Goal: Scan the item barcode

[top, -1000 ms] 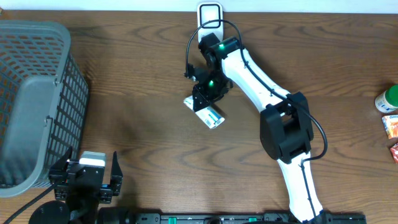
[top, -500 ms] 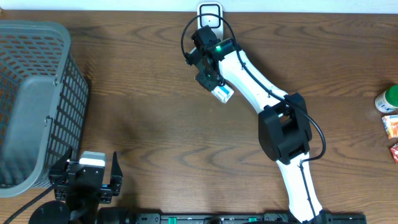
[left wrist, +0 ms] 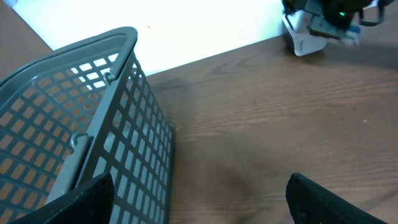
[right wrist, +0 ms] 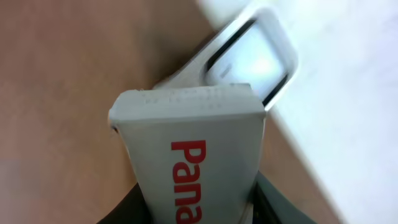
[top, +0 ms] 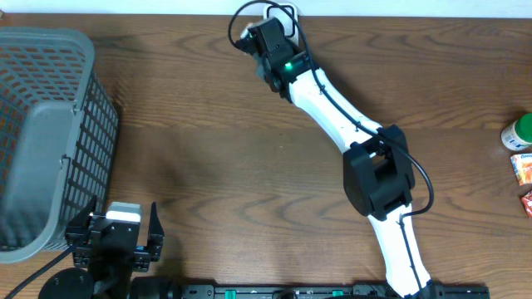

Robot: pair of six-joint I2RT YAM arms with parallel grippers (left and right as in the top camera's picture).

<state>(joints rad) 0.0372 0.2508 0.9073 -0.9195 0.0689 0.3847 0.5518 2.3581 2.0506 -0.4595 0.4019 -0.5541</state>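
Observation:
The item is a white box with red "Pana" lettering (right wrist: 193, 143). My right gripper (right wrist: 199, 208) is shut on it, with dark fingers (right wrist: 124, 208) on both sides. The box's end points at the white scanner (right wrist: 252, 59) just beyond it. From overhead, the right gripper (top: 256, 37) is at the table's back edge, next to the scanner (top: 283, 12), and the arm mostly hides the box. My left gripper (left wrist: 199, 205) is open with nothing between its fingers and rests at the front left (top: 116, 241).
A grey mesh basket (top: 41, 133) stands at the left, close beside my left gripper (left wrist: 93, 124). At the far right edge lie a green-capped bottle (top: 517, 131) and small packets (top: 524, 168).
The right arm has carried the box from the middle of the table back and up to the scanner. The left arm has not moved.

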